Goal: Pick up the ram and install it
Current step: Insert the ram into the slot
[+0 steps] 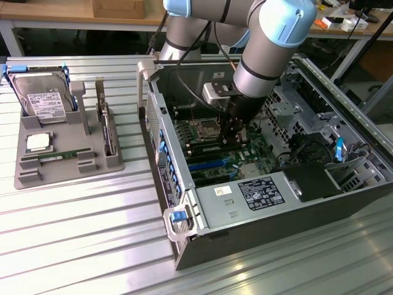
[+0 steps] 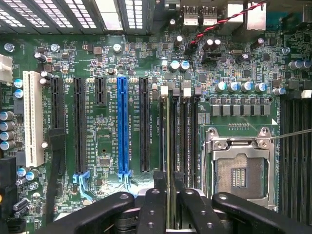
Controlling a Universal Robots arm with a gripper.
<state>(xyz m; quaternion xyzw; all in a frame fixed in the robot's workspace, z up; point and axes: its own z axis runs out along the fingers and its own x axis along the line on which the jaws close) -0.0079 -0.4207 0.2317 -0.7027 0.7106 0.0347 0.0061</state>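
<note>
The ram stands on edge in a black memory slot of the motherboard, just beside the open CPU socket. My gripper straddles the stick's near end, one black finger on each side with a thin gap to it, so it is slightly open and no longer clamping. In the exterior view my gripper points straight down into the open computer case, over the memory slots by the CPU socket; the ram itself shows partly there, left of the fingers.
A grey tray on the exterior view's left holds a hard drive, a square CPU chip and a green stick. Case walls, a power supply and drive cages hem in the arm.
</note>
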